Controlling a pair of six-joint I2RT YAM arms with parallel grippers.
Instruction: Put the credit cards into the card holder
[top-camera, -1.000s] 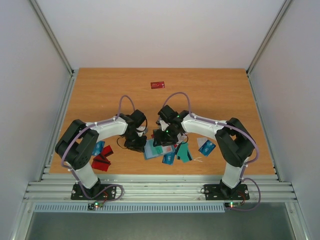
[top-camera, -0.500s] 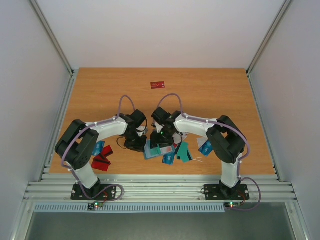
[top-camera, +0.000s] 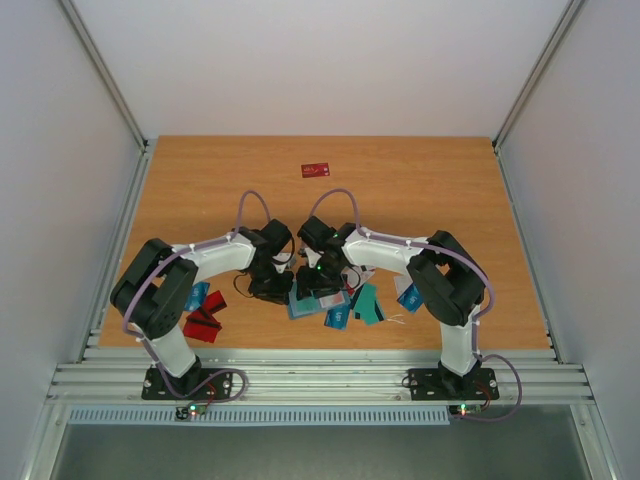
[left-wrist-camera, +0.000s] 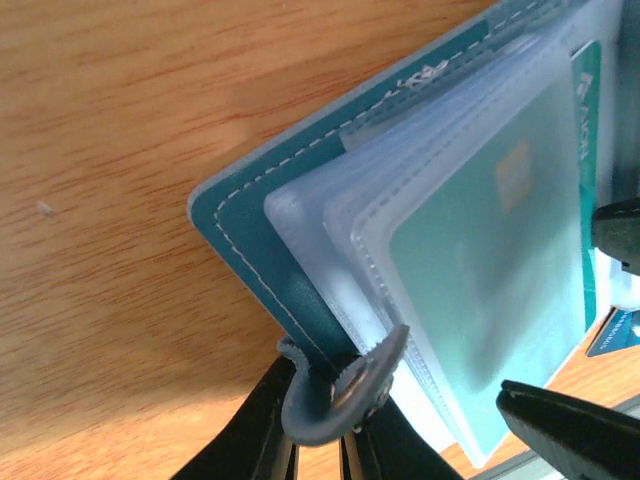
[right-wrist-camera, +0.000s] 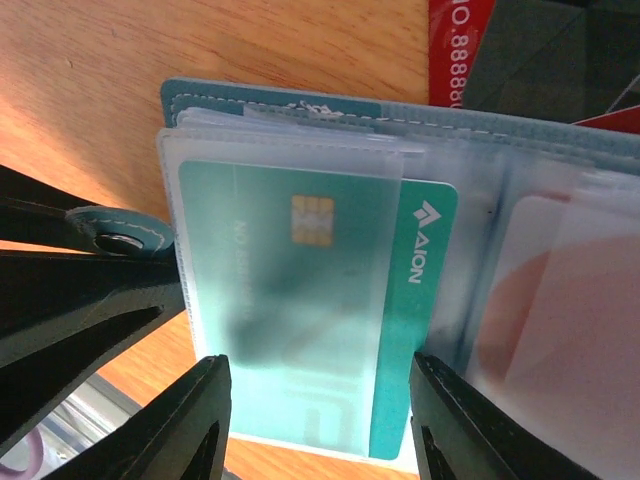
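The teal-blue card holder (top-camera: 318, 298) lies open on the table between both arms, its clear pockets facing up (left-wrist-camera: 290, 270). My left gripper (left-wrist-camera: 332, 445) is shut on its cover edge, by the snap tab (left-wrist-camera: 340, 392). A teal credit card (right-wrist-camera: 320, 300) with a gold chip sits partway in a clear pocket, and its right strip sticks out. My right gripper (right-wrist-camera: 320, 420) hovers open just above that card, one finger over each side. A reddish card (right-wrist-camera: 560, 320) shows through the neighbouring pocket. Loose credit cards (top-camera: 350, 312) lie beside the holder.
One red card (top-camera: 316, 170) lies alone far back on the wooden table (top-camera: 450, 190). Red cards (top-camera: 203, 322) and a blue one (top-camera: 195, 297) sit by the left arm's base. A blue card (top-camera: 413, 293) lies by the right arm. Metal rails (top-camera: 320, 380) run along the near edge.
My right arm has swung left over the card holder and its jaws have narrowed slightly. The left arm and the holder have stayed put.
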